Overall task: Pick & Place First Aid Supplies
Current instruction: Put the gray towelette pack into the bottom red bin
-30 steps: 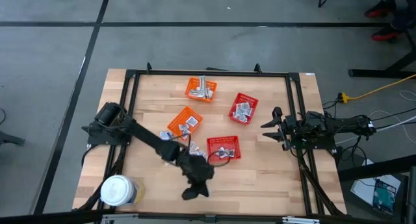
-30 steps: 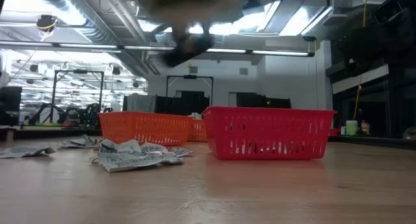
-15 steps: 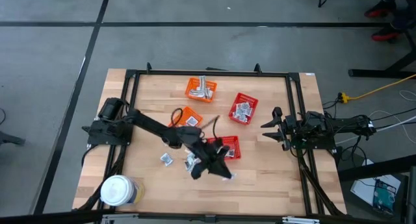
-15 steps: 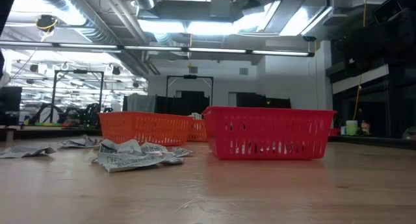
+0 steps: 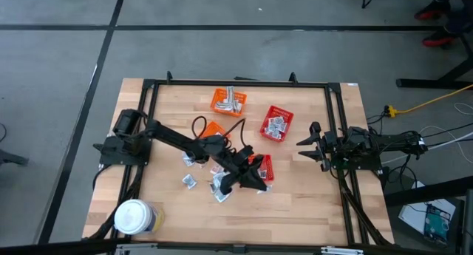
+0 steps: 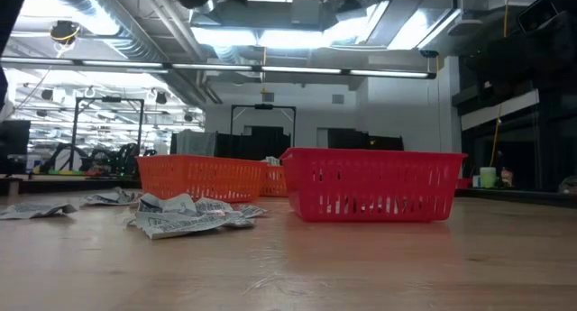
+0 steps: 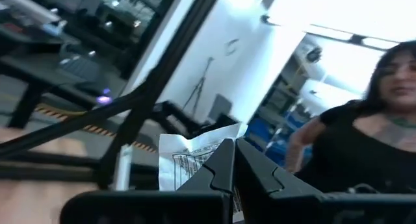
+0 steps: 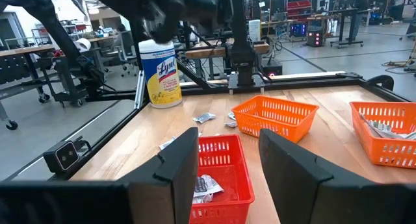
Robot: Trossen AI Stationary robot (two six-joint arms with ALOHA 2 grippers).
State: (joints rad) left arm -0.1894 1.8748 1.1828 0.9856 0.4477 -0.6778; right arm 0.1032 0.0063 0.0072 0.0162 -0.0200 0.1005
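Note:
My left gripper (image 5: pixel 255 182) hangs above the near red mesh basket (image 5: pixel 263 163), shut on one silvery-white sachet (image 7: pixel 195 152). More sachets lie flat on the wood beside that basket (image 5: pixel 190 181), (image 5: pixel 219 188), and in a loose pile in the low view (image 6: pixel 185 216). Other sachets sit in the far red basket (image 5: pixel 277 123) and the far orange basket (image 5: pixel 229 101). A second orange basket (image 5: pixel 213 134) is partly hidden under my left arm. My right gripper (image 5: pixel 310 145) waits open at the table's right side, touching nothing. My left gripper pinches the sachet between its two shut fingers (image 7: pixel 224 160). They are on its lower part (image 7: pixel 201 160). The rest of the packet sticks out past the fingertips, printed face showing. It is lifted clear of the table.
A large white-lidded jar (image 5: pixel 134 216) stands at the near left corner and shows in the right wrist view (image 8: pixel 159 71). A black frame rail (image 5: pixel 151 100) runs around the table. A person (image 7: pixel 364 133) stands beyond the table. Bare wood lies along the near edge (image 5: pixel 295 211).
My left gripper has risen from low over the near edge and swung toward the far right, ending above the near red basket. It has left the top of the low view. The sachets on the wood that the arm covered now show.

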